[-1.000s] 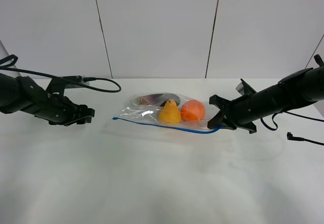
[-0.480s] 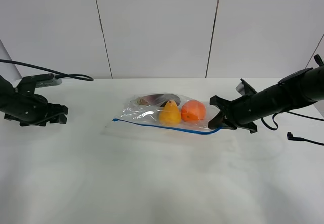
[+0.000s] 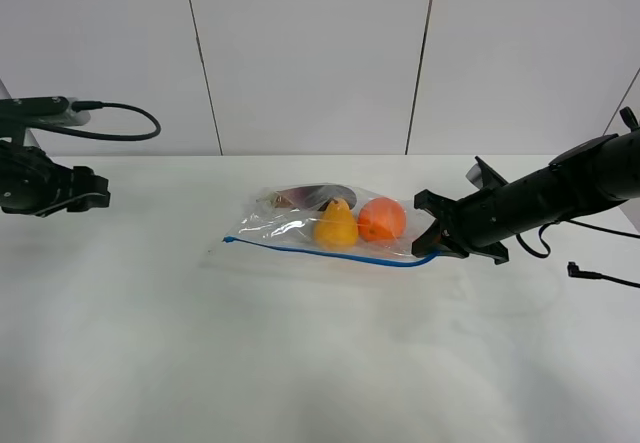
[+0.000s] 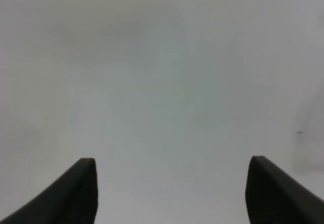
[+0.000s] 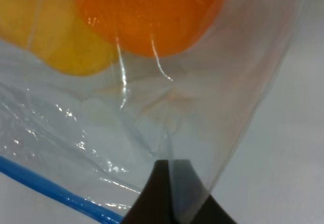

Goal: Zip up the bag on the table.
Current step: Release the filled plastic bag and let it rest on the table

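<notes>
The clear plastic bag (image 3: 320,225) lies in the middle of the white table (image 3: 300,363), with a yellow pear (image 3: 335,225), an orange (image 3: 381,219) and a dark item (image 3: 305,198) inside. Its blue zip strip (image 3: 320,250) runs along the near edge. My right gripper (image 3: 436,241) is shut on the bag's right corner; the right wrist view shows its fingertips (image 5: 162,193) pinching the plastic (image 5: 202,133) next to the strip (image 5: 55,191). My left gripper (image 3: 88,201) is open and empty at the far left, away from the bag; its fingers (image 4: 76,191) frame bare table.
A black cable (image 3: 120,123) loops above the left arm. Another cable end (image 3: 585,273) lies on the table at the far right. A white panelled wall (image 3: 320,53) stands behind the table.
My left arm has drawn back to the left and away from the bag. The right gripper and the bag have not moved.
</notes>
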You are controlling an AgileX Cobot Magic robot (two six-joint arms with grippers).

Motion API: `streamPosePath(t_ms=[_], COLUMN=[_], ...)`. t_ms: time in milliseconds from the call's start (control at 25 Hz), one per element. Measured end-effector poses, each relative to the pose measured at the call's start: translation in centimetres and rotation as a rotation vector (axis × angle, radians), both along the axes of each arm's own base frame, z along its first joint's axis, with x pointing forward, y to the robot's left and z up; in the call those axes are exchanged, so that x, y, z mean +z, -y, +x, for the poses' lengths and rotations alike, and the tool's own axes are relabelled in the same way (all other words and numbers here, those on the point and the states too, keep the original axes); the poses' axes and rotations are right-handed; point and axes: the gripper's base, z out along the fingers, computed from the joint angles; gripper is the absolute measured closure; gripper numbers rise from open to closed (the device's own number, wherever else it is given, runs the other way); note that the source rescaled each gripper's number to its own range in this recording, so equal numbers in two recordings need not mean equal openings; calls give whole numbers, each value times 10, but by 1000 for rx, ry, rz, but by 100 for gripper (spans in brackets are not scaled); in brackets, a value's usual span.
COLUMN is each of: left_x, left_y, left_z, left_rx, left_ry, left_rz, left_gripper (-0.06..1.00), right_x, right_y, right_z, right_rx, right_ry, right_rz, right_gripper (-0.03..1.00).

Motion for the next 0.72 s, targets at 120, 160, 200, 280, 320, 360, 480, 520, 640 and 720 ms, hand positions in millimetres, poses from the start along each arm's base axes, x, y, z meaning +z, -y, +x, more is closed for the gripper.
streamPosePath(t_ms=[120,160,200,280,320,360,480,520,640,720], left_x=[23,33,42,59,67,74,95,100,114,120], left_y=[3,5,8,16,20,24,33,34,35,35], left_z=[-17,-22,-27,-36,-41,-46,-63,-68,-88,-102], left_rx=[-8,-17,-31,-63,-77,-95,-135,-139,-139,-136], left_ry=[86,123,161,223,252,273,350,374,445,490], left_rz=[23,36,48,62,65,66,83,89,101,108], left_gripper=[27,27,27,27,27,27,27,27,27,27], right_x=[0,0,0,0,0,0,-1,-1,-1,-1], right_y=[0,0,0,0,0,0,-1,-1,-1,-1], right_z=[0,-1,-1,-1,-1,-2,-3,-3,-3,-3], right_rx=[6,8,10,16,21,24,35,38,42,43], right_ry=[-1,-2,-2,-4,-5,-6,-10,-11,-13,-14], right_rz=[-2,-3,-3,-4,-6,-6,-5,-5,-4,-3], right_gripper=[97,97,97,97,97,97,97,97,97,97])
